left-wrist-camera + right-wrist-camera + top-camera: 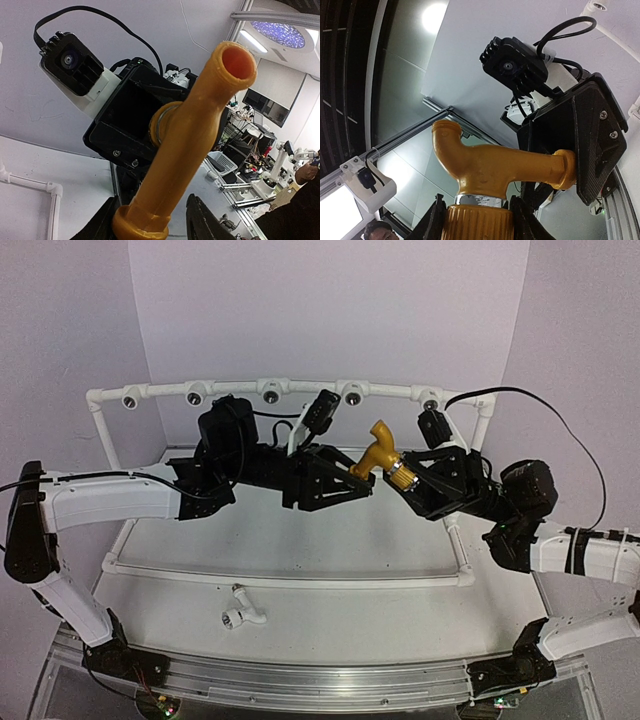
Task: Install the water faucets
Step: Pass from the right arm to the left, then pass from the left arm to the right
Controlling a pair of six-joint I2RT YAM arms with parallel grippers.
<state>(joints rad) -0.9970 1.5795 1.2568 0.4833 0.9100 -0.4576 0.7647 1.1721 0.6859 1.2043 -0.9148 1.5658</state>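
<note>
Yellow faucet [378,447] held in the air over the worktop [330,540], its ribbed collar clamped between the jaws of the right pincer [405,478], bent end pointing up. The left pincer [350,472] straddles its flanged end from the opposite side; one jaw touches it and a gap shows at the other, so a grip cannot be told. White faucet [243,615] lies on the worktop, well nearer than both pincers; the pipe frame [270,385] stands beyond them
</note>
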